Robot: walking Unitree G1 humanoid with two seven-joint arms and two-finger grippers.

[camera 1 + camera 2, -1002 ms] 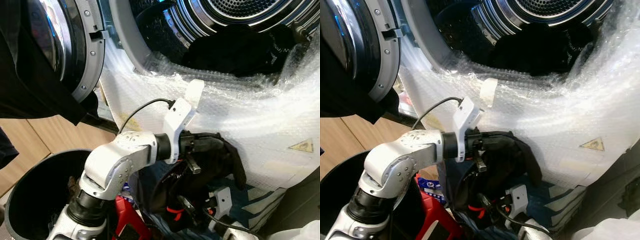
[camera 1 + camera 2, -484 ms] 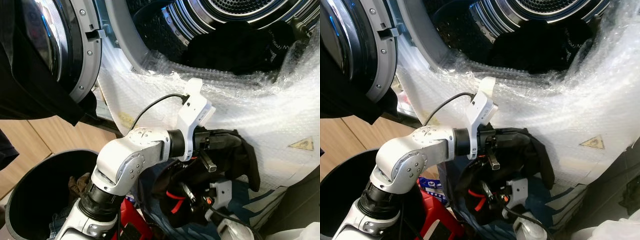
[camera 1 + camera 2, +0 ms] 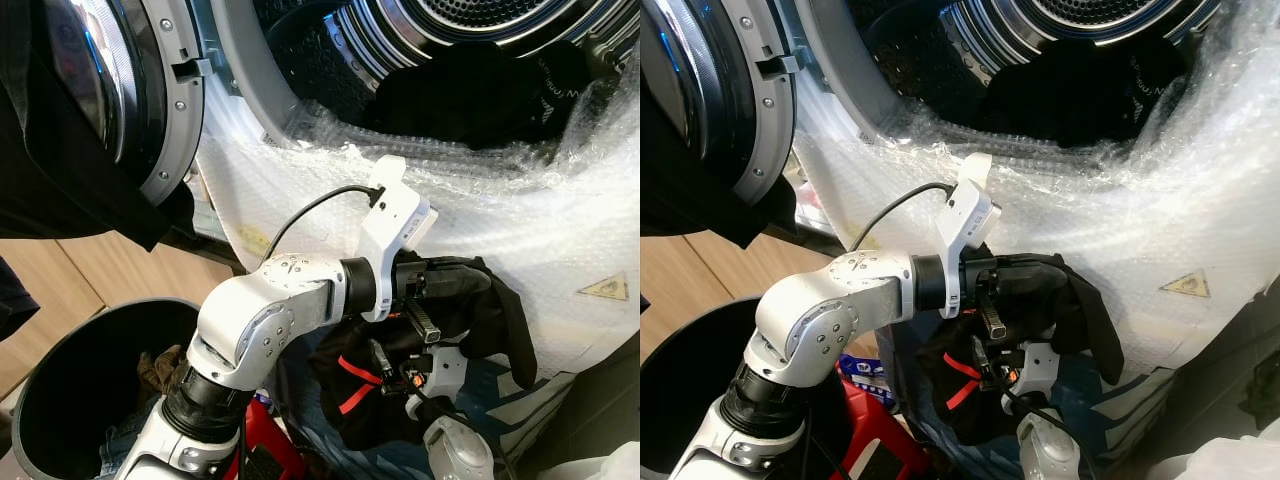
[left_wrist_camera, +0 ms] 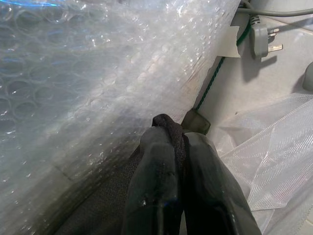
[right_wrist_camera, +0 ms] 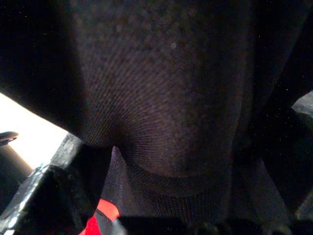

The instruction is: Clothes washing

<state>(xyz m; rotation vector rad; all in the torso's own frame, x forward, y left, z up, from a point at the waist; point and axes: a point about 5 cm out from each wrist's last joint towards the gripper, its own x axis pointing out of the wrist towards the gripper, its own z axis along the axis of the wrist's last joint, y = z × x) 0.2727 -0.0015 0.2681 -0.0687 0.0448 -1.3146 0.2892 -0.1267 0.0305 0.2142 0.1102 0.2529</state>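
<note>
Black garment (image 3: pixel 490 310) bunched at centre-right of the head views, pinched between the closed fingers (image 4: pixel 156 186) of the left gripper (image 4: pixel 170 147), a fold of cloth poking out past the tips. Hanging below and right of that claw, against the bubble wrap (image 3: pixel 520 220) on the washing machine front. Right gripper (image 3: pixel 395 370) just underneath, low centre, buried in the same cloth; cannot tell whether open or closed. More dark clothes (image 3: pixel 480 95) inside the drum (image 3: pixel 470 20), top right. Grey bin (image 3: pixel 60 400) at lower left.

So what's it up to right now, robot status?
Left gripper shut on black garment. Right gripper beneath it, fingers unclear. Washer drum open above, bubble wrap over its rim.
</note>
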